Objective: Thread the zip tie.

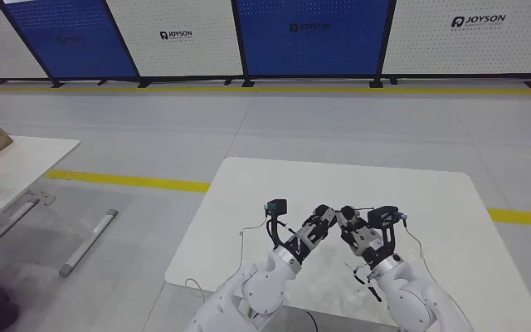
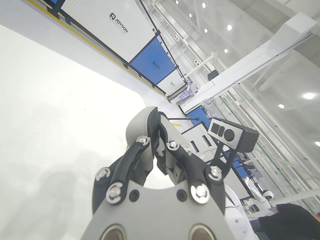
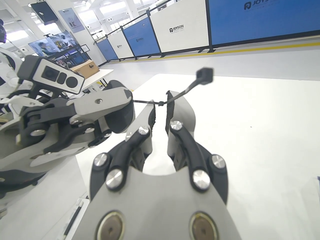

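ok so L to R: left pincer (image 2: 157,123) is shut on the thin tail end of the zip tie (image 3: 186,90). It's held up in the air over the near part of the desk (image 1: 415,191), not lying on it. imo it grips that far out so the whole strap stays free to work with.

Strap runs pretty much straight across from there to the right pincer (image 3: 162,109), which sits just beside the left one, tips almost touching. Its fingers are still part open w/ the strap between the very tips, not pinched yet, a bit below the head (image 3: 205,75). The head pokes out past the fingers, angled up and away, prob so the slot stays uncovered and reachable.

afaict no loop yet, tail isn't in the head. Only the tail end is held so far, and it has to be bent round to the slot. Doing it mid-air gives room for that w/o dragging on the desk. tiny slot + floppy strap = easy to miss tbh.
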Robot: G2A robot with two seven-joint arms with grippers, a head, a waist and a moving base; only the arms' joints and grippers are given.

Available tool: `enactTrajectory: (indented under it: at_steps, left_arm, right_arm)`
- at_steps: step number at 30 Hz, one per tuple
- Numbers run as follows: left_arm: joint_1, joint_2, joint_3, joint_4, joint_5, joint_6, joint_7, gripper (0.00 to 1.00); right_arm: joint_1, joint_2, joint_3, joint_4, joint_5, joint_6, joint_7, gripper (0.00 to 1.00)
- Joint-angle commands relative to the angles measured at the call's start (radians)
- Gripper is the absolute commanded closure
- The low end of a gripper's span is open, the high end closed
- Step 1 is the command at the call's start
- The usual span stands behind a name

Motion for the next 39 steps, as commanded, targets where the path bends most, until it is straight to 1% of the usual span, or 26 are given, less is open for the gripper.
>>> enactTrajectory:
  at_steps: [1, 3, 5, 7, 28, 39]
  left_arm:
    - [-0.001, 0.000, -0.001, 0.001, -0.001, 0.000, -0.002, 1.00]
    - [-0.002, 0.000, 0.000, 0.002, 0.000, 0.000, -0.005, 1.00]
    - [-0.002, 0.000, 0.000, 0.002, 0.000, 0.000, -0.007, 1.00]
    - [-0.002, 0.000, -0.001, 0.002, 0.001, 0.000, -0.008, 1.00]
    - [-0.003, 0.000, -0.003, -0.008, -0.003, -0.008, -0.007, 1.00]
    - [0.003, 0.000, -0.003, -0.023, -0.006, -0.020, -0.002, 1.00]
  right_arm:
    - [0.001, 0.000, 0.000, 0.001, 0.002, 0.002, 0.001, 0.85]
    - [0.003, -0.001, 0.000, 0.002, 0.005, 0.003, 0.001, 0.85]
    - [0.003, -0.001, 0.000, 0.003, 0.006, 0.003, 0.000, 0.94]
    - [0.004, -0.001, 0.000, 0.004, 0.007, 0.004, -0.001, 1.00]
    - [0.021, -0.002, -0.012, 0.028, -0.008, 0.009, 0.022, 1.00]
    - [0.037, -0.004, -0.024, 0.055, -0.008, 0.007, 0.040, 1.00]
